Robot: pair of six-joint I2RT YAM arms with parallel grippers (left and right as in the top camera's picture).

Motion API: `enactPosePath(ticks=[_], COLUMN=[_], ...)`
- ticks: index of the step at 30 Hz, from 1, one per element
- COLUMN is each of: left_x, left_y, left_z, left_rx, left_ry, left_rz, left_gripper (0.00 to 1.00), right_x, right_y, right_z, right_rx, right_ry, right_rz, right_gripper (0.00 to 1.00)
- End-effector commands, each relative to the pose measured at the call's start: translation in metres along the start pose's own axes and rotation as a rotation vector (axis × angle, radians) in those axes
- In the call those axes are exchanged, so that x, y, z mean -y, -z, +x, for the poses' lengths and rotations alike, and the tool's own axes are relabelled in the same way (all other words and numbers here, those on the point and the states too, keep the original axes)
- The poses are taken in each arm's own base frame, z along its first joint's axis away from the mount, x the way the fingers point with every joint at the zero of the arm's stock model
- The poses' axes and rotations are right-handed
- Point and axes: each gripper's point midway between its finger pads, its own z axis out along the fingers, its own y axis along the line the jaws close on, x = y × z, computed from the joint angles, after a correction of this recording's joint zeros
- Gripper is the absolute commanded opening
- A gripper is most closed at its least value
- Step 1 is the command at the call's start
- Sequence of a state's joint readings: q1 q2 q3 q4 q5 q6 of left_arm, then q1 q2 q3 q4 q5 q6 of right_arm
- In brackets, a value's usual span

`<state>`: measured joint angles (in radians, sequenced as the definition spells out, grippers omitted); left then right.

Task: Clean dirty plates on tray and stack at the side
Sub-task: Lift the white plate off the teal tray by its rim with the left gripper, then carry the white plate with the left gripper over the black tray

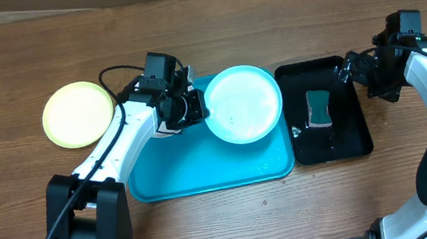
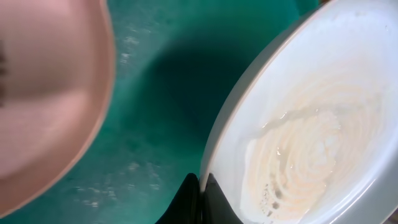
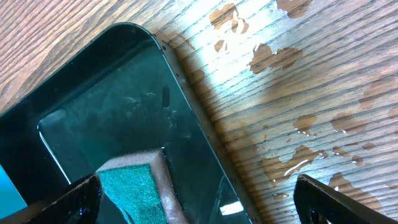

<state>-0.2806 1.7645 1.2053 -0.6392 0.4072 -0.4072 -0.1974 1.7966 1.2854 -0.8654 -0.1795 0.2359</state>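
Now I am watching the left pincer clenching the rim of a pale plate, which is sitting over the far right part of the turquoise tray. In the left wrist view, wet streaks are showing inside it. The yellow-green plate is lying on the bench, left of the tray and apart from it. The right pincer is hanging released by the far right corner of the black tray, where a green sponge is lying.
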Motion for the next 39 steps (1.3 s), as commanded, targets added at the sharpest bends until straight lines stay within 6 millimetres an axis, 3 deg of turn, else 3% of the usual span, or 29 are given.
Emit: enactPosePath(ticks=[1, 14, 22, 26, 39], left_x=[-0.014, -0.015, -0.015, -0.005, 0.033], left_y=[0.013, 0.082, 0.122, 0.122, 0.098], left_z=[-0.018, -0.045, -0.047, -0.044, -0.022], left_rx=[0.085, 0.292, 0.424, 0.446, 0.390], left_ry=[-0.044, -0.070, -0.101, -0.134, -0.003], left_rz=[-0.126, -0.283, -0.423, -0.461, -0.284], left_gripper=[0.04, 0.04, 0.04, 0.04, 0.04], right_x=[-0.004, -0.004, -0.004, -0.004, -0.004], right_y=[0.008, 0.008, 0.008, 0.008, 0.008], right_z=[-0.008, -0.008, -0.008, -0.008, -0.008], right_rx=[0.030, 0.030, 0.030, 0.030, 0.030], right_ry=[-0.001, -0.001, -0.001, -0.001, -0.001], right_rz=[-0.014, -0.014, -0.014, -0.014, -0.014], right_gripper=[1.00, 1.00, 1.00, 1.00, 1.00])
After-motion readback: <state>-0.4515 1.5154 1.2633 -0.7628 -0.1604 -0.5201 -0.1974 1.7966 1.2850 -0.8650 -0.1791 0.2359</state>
